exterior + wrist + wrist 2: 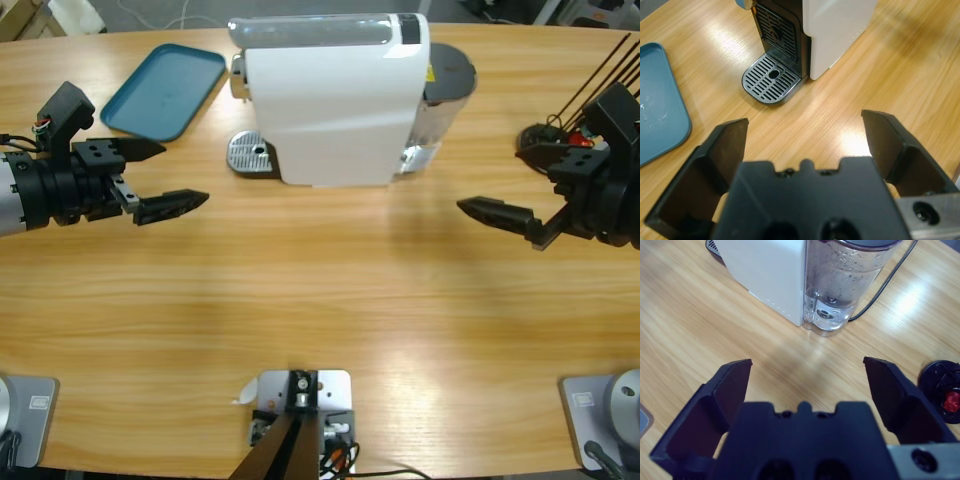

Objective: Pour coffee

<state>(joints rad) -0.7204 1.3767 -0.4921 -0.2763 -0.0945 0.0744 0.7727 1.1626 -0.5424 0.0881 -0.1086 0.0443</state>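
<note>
White coffee machine [335, 100] on the wooden table [320, 320] — teal tray [165, 90] beside its drip grate [772, 80].

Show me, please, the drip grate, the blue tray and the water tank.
drip grate [771, 80]: left wrist view, middle of its slotted top.
blue tray [165, 90]: high view, its bare floor.
water tank [842, 282]: right wrist view, its clear wall.

Left gripper [165, 178]: two black wedge jaws showing hollow ribbed backs, black body carrying recessed screws, silver-grey forearm behind. Right gripper [515, 187]: same black jaws and body, wearing a grey plate with one screw.
</note>
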